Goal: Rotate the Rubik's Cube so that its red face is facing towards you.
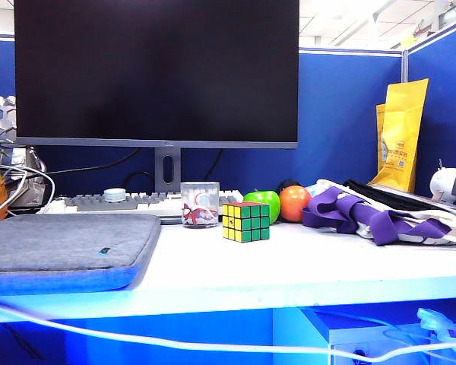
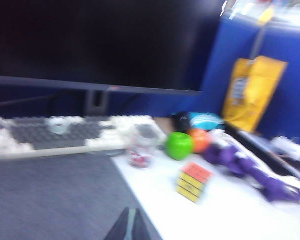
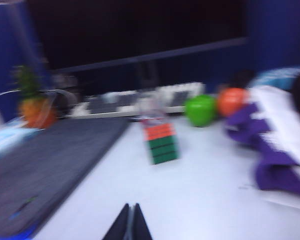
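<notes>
The Rubik's Cube (image 1: 245, 220) stands on the white desk between a glass cup and a green apple. Its red face (image 1: 245, 204) points up, with a yellow side at front left and a green side at front right. The blurred left wrist view shows the cube (image 2: 193, 182) well ahead of my left gripper (image 2: 131, 216), which is shut and empty over the edge of the grey sleeve. In the right wrist view the cube (image 3: 161, 144) lies far ahead of my right gripper (image 3: 131, 209), also shut and empty above the bare desk. Neither gripper shows in the exterior view.
A glass cup (image 1: 200, 204), a green apple (image 1: 264, 202) and an orange (image 1: 295, 203) flank the cube. A purple and white cloth bundle (image 1: 380, 217) lies right, a grey padded sleeve (image 1: 64, 247) left. A keyboard (image 1: 137, 203), monitor (image 1: 156, 72) and yellow bag (image 1: 400, 135) stand behind.
</notes>
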Robot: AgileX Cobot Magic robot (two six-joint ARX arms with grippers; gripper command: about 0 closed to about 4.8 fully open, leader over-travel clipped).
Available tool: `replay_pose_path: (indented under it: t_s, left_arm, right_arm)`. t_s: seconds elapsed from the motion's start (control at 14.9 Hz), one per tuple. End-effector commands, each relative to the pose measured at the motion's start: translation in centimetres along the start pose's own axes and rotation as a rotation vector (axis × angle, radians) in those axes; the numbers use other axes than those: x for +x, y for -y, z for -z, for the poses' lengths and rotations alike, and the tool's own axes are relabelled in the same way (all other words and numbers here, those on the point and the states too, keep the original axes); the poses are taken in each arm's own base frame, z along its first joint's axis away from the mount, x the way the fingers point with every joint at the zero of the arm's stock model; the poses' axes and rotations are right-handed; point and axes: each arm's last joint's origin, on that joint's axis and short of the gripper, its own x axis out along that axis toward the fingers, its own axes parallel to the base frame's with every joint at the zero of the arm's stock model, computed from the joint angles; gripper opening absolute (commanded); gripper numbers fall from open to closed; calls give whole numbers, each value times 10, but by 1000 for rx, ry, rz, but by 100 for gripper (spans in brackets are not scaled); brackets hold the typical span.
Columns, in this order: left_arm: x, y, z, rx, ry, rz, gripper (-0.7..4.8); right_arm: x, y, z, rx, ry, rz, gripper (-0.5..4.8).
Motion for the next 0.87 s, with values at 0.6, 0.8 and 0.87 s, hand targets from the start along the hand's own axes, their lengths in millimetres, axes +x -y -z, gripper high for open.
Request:
replay_pose_path:
  t_s: [0.6,0.8,0.87]
  left_arm:
    - [178,-57,-47,-43,-297,248,16]
    - [218,-50,2,-104,-462,417,-5]
    - [240,-43,12,-93,-509,461,-5]
  right_arm:
    - [218,17,-84,117,-535,-136,-1]
    - [281,33,-65,195,-686,-191,-1]
    - [291,35,-61,202,-703,-192,-1]
